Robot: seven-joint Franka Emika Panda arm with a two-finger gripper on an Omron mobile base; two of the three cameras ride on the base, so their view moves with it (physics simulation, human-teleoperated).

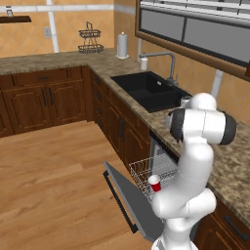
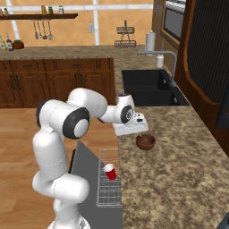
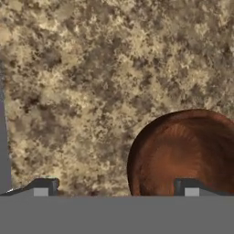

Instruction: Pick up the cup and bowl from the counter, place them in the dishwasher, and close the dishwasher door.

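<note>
The dark-brown bowl [image 2: 146, 142] sits upright on the granite counter [image 2: 179, 170], close to its front edge. My gripper [image 2: 137, 133] hovers open just above the bowl's left side. In the hand view the bowl [image 3: 183, 155] lies at the lower right, with one fingertip [image 3: 189, 187] over it and the other over bare counter [image 3: 91, 68]; the gripper [image 3: 116, 189] holds nothing. The red cup [image 2: 109, 171] [image 1: 155, 184] stands upright in the white wire rack [image 2: 109, 190] [image 1: 146, 168] of the dishwasher. The dishwasher door [image 2: 85, 172] [image 1: 128, 200] hangs open, folded down toward the floor.
A black sink [image 2: 150, 87] with a faucet [image 2: 163, 56] lies farther along the counter, with a white canister [image 2: 159, 60] beside it. Wall cabinets [image 2: 201, 58] hang over the counter on the right. Wooden floor [image 1: 53, 180] stretches left of the open door.
</note>
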